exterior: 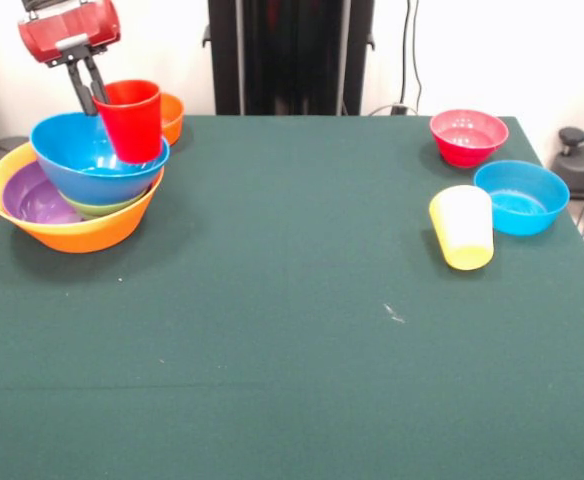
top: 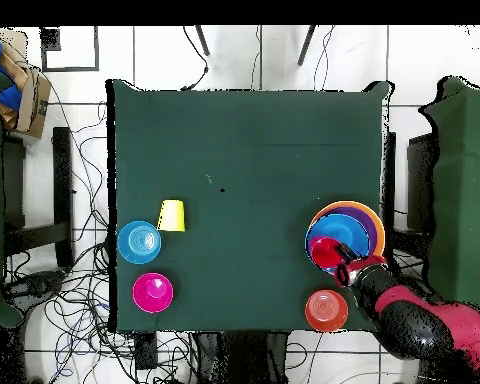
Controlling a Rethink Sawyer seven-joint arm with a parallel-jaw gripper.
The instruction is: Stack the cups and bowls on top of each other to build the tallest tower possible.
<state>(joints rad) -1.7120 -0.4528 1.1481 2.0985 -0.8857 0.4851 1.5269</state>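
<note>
The table (exterior: 292, 330) is wearing a plain dark green cloth, no pattern at all. The big bowl (exterior: 77, 232) at the bottom of the pile is showing yellow-orange, with a purple bowl (exterior: 34, 197) glowing inside it, a thin green bowl (exterior: 107, 207) peeking out above that, and a bright blue bowl (exterior: 87, 160) sitting on top. The cup (exterior: 132, 120) there is looking solid red, and so is the gripper (exterior: 89, 97) housing, with black fingers. An orange bowl (exterior: 172, 115) is hiding behind. Across the table, a pink-red bowl (exterior: 468, 136), another blue bowl (exterior: 521, 196) and a pale yellow cup (exterior: 462, 228) are showing off plain glossy colours.
</note>
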